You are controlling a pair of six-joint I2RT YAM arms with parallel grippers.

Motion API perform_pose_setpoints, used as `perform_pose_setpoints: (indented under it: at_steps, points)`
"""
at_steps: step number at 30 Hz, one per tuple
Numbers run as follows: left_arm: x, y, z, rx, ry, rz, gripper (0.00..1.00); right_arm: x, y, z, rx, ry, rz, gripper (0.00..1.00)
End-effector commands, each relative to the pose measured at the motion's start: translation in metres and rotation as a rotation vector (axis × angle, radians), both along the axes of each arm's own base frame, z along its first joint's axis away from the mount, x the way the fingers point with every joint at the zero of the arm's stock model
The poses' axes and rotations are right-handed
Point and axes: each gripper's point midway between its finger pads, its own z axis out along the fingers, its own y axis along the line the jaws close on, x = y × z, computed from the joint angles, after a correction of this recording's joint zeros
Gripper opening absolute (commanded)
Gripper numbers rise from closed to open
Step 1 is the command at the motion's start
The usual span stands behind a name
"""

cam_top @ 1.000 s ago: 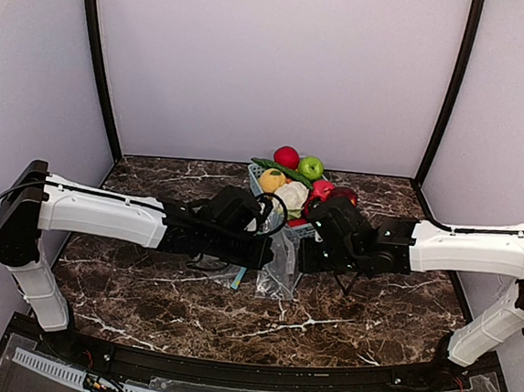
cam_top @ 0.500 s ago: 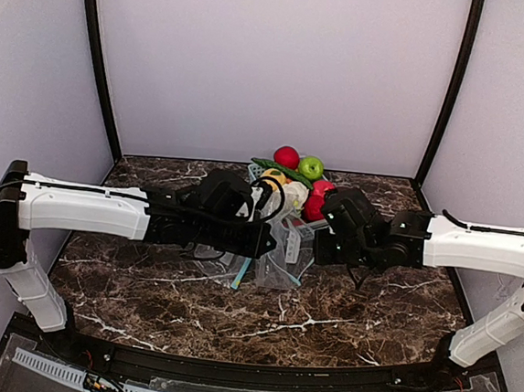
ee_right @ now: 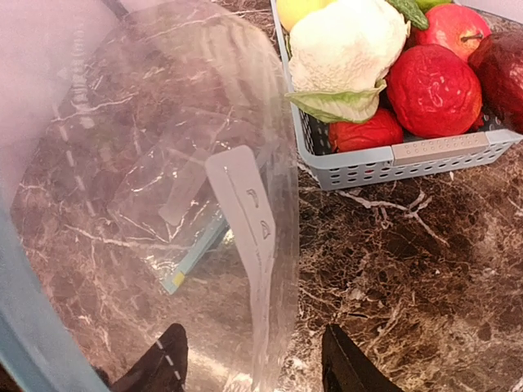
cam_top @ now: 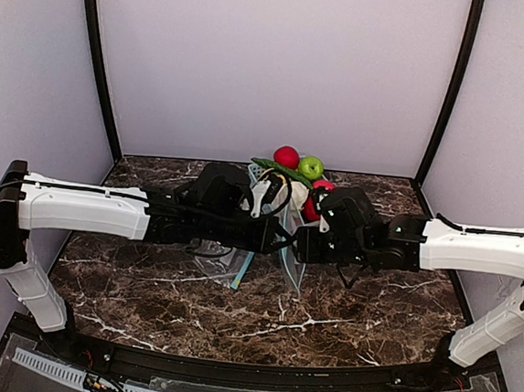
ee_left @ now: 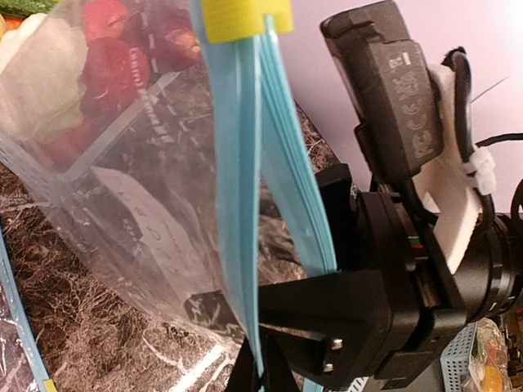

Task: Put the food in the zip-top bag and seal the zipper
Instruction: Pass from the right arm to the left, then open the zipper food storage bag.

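Top: since second ago, my arms shifted back toward food, zip-top bag raised between them.
Left wrist: left pincer pinching blue zipper strip, apparently.
Right wrist: right pincer spread, film between tips; food in basket.

Basket: tabletop 12 o'clock, food inside. Bag: 6 o'clock of basket. Left end effector at bag's 9, right end effector 3.
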Motion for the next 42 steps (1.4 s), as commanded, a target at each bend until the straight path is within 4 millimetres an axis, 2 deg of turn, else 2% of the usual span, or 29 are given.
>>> perform_pose_setpoints:
  at_steps: [1,8,13,21,25,28,32,34,39,40,41,42]
  points:
    - [-0.005,-0.006,0.016,-0.058,-0.004,-0.024,0.01,0.007,0.001,-0.016,-0.015,0.01,-0.022,0.58]
    - [-0.003,0.003,0.02,-0.039,-0.024,-0.006,0.01,0.02,-0.024,-0.051,-0.123,0.056,-0.126,0.61]
    - [-0.004,0.01,0.021,-0.008,-0.039,0.002,0.01,0.03,-0.038,-0.058,-0.155,0.06,-0.167,0.63]
    - [0.012,0.068,0.0,0.224,-0.074,0.137,0.01,0.034,-0.069,-0.062,-0.187,0.073,-0.235,0.64]
    - [0.01,0.073,0.0,0.234,-0.073,0.126,0.01,0.033,-0.064,-0.061,-0.174,0.079,-0.212,0.65]
    - [0.009,0.067,0.002,0.214,-0.067,0.099,0.01,0.032,-0.048,-0.057,-0.139,0.082,-0.137,0.68]
    - [0.008,0.059,0.006,0.179,-0.043,0.06,0.01,0.021,-0.012,-0.036,-0.04,0.047,0.045,0.77]
    - [0.011,0.066,0.005,0.201,-0.035,0.065,0.01,0.009,0.01,-0.017,0.013,0.009,0.16,0.82]
    - [0.027,0.101,0.015,0.26,-0.051,0.118,0.01,-0.022,0.046,0.043,0.155,-0.108,0.35,0.93]
    - [0.028,0.11,0.015,0.292,-0.063,0.123,0.01,-0.027,0.049,0.055,0.19,-0.129,0.376,0.98]
    - [0.033,0.12,0.023,0.296,-0.076,0.142,0.01,-0.031,0.05,0.067,0.221,-0.148,0.389,0.98]
    - [0.036,0.132,0.021,0.335,-0.076,0.147,0.01,-0.035,0.049,0.077,0.251,-0.166,0.399,0.99]
